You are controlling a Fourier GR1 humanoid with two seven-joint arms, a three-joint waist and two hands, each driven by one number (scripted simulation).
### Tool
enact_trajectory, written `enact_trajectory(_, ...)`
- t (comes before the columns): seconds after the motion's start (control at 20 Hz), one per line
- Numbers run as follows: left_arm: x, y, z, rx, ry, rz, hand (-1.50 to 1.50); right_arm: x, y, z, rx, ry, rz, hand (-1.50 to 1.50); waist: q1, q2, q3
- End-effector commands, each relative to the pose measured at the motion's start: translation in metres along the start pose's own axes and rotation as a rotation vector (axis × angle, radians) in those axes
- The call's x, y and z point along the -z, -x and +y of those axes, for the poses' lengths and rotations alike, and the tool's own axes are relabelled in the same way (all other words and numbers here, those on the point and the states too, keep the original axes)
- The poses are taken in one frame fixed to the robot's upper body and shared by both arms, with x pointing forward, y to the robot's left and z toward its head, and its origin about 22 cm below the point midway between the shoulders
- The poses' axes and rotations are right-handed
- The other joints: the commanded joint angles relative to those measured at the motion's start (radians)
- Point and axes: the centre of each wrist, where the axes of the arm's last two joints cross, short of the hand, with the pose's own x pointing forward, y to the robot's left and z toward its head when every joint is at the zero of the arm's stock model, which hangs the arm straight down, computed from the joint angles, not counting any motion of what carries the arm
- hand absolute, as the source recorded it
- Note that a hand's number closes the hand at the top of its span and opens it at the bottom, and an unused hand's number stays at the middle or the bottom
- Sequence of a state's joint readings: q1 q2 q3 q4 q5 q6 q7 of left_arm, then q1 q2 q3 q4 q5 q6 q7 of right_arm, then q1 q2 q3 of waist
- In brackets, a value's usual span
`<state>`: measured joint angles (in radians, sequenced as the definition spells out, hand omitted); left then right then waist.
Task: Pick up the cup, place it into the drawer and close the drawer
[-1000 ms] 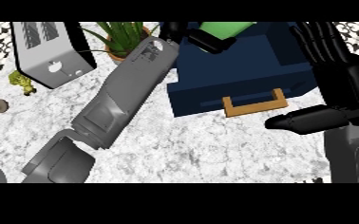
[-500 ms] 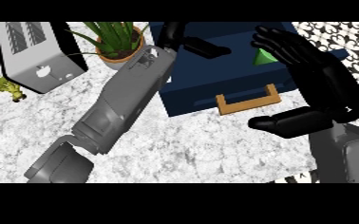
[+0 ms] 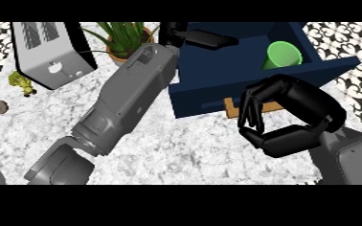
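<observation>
The green cup (image 3: pixel 283 55) stands upright inside the open dark blue drawer (image 3: pixel 212 88), at the drawer's right end. My left forearm runs up from the lower left, and my left hand (image 3: pixel 201 37) rests open over the drawer's back left corner, away from the cup. My right hand (image 3: pixel 297 100) is at the drawer's front, its fingers curled down over the wooden handle (image 3: pixel 231 110) and hiding most of it. Its thumb lies below, apart from the handle. I cannot see whether the fingers hold the handle.
A silver toaster (image 3: pixel 50 52) stands at the back left. A potted plant (image 3: pixel 124 38) is between the toaster and the drawer, close behind my left forearm. A small yellow-green object (image 3: pixel 21 82) lies at the left on the marble counter (image 3: pixel 184 148).
The cup has left my left hand and now stands in the drawer. My right hand has come down in front of the drawer and curled its fingers over the handle.
</observation>
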<state>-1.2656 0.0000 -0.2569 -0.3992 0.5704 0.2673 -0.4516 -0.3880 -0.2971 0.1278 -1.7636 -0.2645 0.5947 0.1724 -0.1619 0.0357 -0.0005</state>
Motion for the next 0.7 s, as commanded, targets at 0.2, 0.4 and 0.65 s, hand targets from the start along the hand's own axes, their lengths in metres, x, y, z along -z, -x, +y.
enact_trajectory(0.2,-0.006,0.011,0.006,-0.025,-0.088,-0.008,-1.50,-0.012,-0.003,0.010,-0.344,-0.048,0.236,-1.50,0.083,-0.019,0.002)
enact_trajectory(0.4,-0.012,0.020,0.013,-0.075,-0.092,-0.025,-1.50,-0.015,0.039,0.022,-0.377,-0.002,0.363,-1.50,0.121,-0.019,0.002)
enact_trajectory(0.65,-0.012,0.018,0.027,-0.119,-0.097,-0.050,-1.50,-0.012,0.104,0.032,-0.395,-0.046,0.501,-1.50,0.173,-0.021,0.002)
